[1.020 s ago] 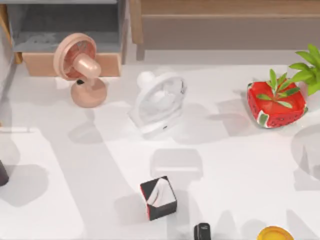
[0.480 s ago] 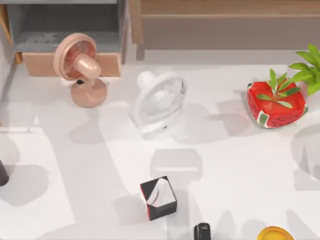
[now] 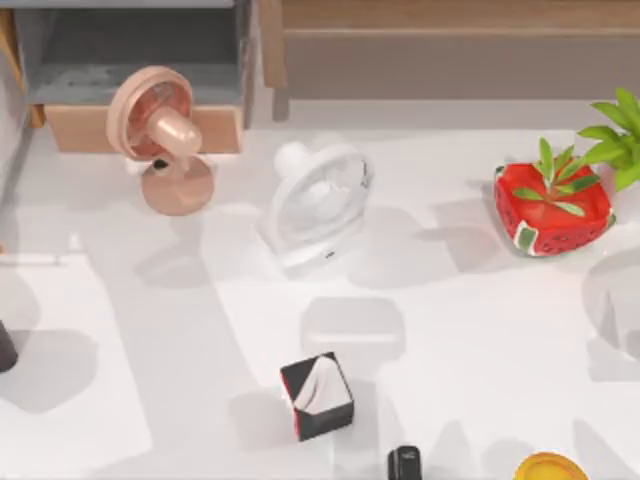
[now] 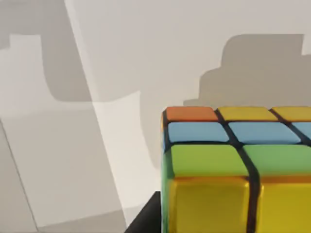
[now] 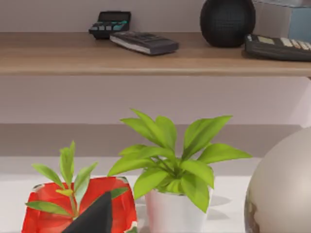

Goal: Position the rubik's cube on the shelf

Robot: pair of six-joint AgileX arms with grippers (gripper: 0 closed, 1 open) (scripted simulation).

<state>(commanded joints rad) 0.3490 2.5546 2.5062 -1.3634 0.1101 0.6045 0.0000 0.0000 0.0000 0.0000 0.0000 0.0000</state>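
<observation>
Across the last second only the arm shadows on the white tabletop (image 3: 480, 330) have shifted, at its left; every object has kept its place. The small multicoloured rubik's cube (image 4: 238, 170) is seen close under the left wrist camera, above bare tabletop, presumably carried; whether the left pincer is clamped on it cannot be told. The wide light-brown wooden shelf (image 3: 450, 15) runs along the far edge, behind the white desk fan (image 3: 318, 205), the pink desk fan (image 3: 160, 135) and the red watermelon-patterned planter (image 3: 552, 210), which must be cleared. In the right wrist view its plank (image 5: 97, 60) carries calculators but offers bare room.
</observation>
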